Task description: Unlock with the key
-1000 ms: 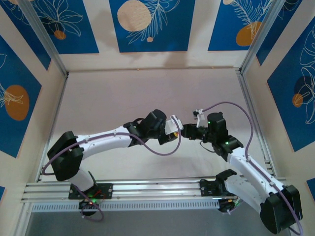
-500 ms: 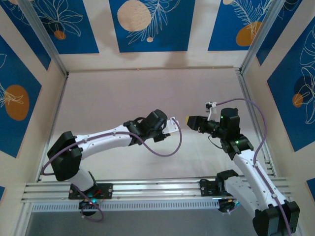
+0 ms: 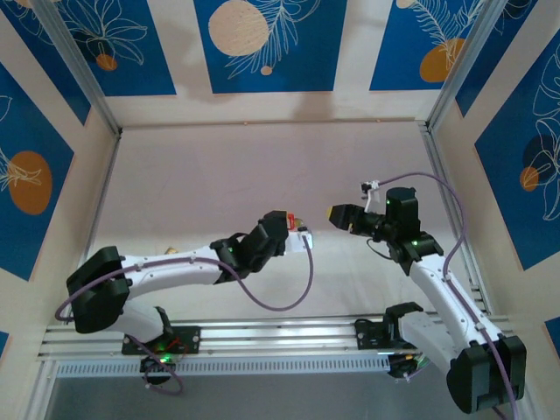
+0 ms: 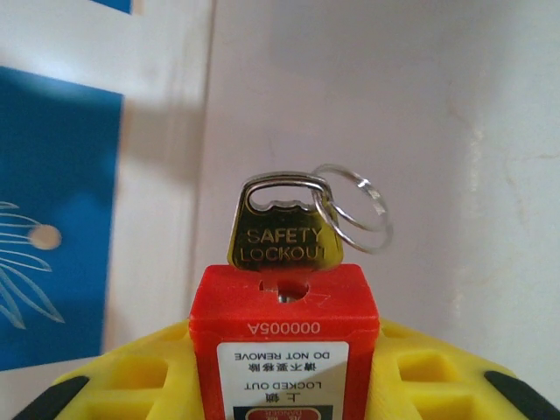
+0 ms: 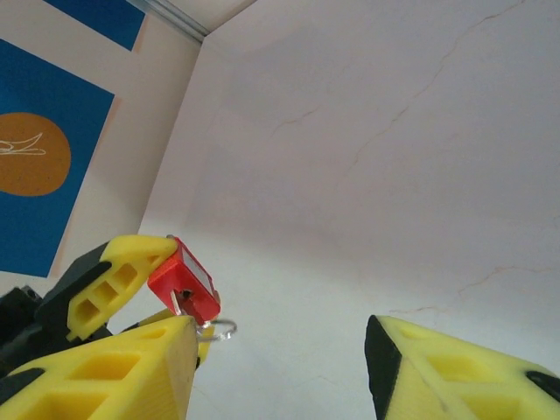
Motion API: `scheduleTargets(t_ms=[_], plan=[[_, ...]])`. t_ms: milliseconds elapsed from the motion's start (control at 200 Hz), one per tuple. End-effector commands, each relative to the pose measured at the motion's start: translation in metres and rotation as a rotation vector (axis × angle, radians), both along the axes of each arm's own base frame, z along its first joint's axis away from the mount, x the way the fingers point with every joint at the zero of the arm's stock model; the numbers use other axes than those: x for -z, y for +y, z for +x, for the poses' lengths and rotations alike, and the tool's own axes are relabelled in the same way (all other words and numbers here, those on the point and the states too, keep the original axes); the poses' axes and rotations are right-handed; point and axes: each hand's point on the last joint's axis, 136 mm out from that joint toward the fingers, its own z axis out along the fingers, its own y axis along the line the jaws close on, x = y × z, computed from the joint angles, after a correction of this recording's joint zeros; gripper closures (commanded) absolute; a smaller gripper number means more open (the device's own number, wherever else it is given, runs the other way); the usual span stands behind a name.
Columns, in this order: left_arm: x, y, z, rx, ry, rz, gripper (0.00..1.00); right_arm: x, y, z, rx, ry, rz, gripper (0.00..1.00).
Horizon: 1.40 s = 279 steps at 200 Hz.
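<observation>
Between the yellow fingers [image 4: 122, 376] of the left gripper [image 4: 284, 350] sits the red padlock [image 4: 284, 302], a boxy plastic body with a white printed label, pinched on its two flanks with the keyhole end turned outward; the jaws are closed on that body at a middling width, which seems meant to steady the lock and leave its keyway free for the other arm. Seated in that keyway is the brass-gold key [image 4: 280, 236], a small flat metal piece stamped SAFETY LOCKOUT, its bow standing clear of the red face and its blade out of sight inside; a thin silver wire ring [image 4: 354, 210] hangs through the hole in the bow and leans off to one side. From above, the lock is held over the pale table [image 3: 219, 175] near its middle, facing the right gripper [image 5: 280, 367]; that gripper stands just apart from the key, jaws wide, nothing between its yellow fingers [image 5: 455, 367]. Insertion looks done; the turn looks like the step in hand, though the shackle is hidden, so I cannot tell whether the lock is open. The next move would call for a pinch on the flat bow, not the loose ring, which would likely slip; the left grip must resist the twist.
</observation>
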Motion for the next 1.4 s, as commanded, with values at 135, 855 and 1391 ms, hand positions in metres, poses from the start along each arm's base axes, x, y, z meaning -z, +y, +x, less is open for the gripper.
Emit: scheduleTargets(t_ms=[135, 855, 1391], plan=[[-0.026, 0.006, 0.007, -0.041, -0.292, 0.022, 0.93, -0.003, 0.009, 0.011, -0.011, -0.036, 0.061, 0.45], [0.008, -0.023, -0.006, 0.025, -0.492, 0.137, 0.93, 0.022, 0.04, -0.012, -0.182, 0.032, -0.113, 0.54], [0.009, -0.027, -0.007, 0.027, -0.513, 0.158, 0.93, 0.041, 0.054, -0.015, -0.24, 0.089, -0.188, 0.67]])
